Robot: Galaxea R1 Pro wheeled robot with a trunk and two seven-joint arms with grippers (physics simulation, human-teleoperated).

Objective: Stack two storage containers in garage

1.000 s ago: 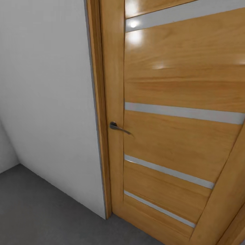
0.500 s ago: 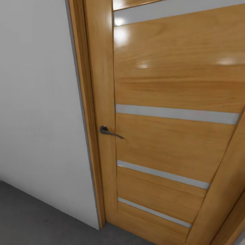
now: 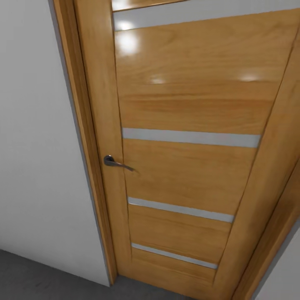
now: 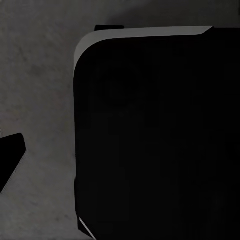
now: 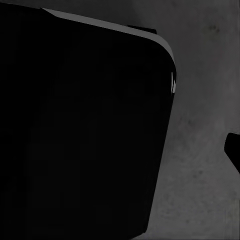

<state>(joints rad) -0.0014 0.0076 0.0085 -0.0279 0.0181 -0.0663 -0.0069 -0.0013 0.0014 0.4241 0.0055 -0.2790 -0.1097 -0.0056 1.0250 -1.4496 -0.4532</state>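
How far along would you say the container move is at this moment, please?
No finished step can be confirmed from these pictures. The head view faces a wooden door with a dark handle, beside a pale wall, over dark grey floor. Both wrist views look down past a black body at grey floor. Seemingly in transit; fetching or placing and stacking apparently remain.

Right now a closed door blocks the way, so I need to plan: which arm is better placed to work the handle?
Probably the left: the door handle sits left of centre on the wooden door, on the robot's left-arm side. Both wrist views show grey floor, so neither arm seems raised.
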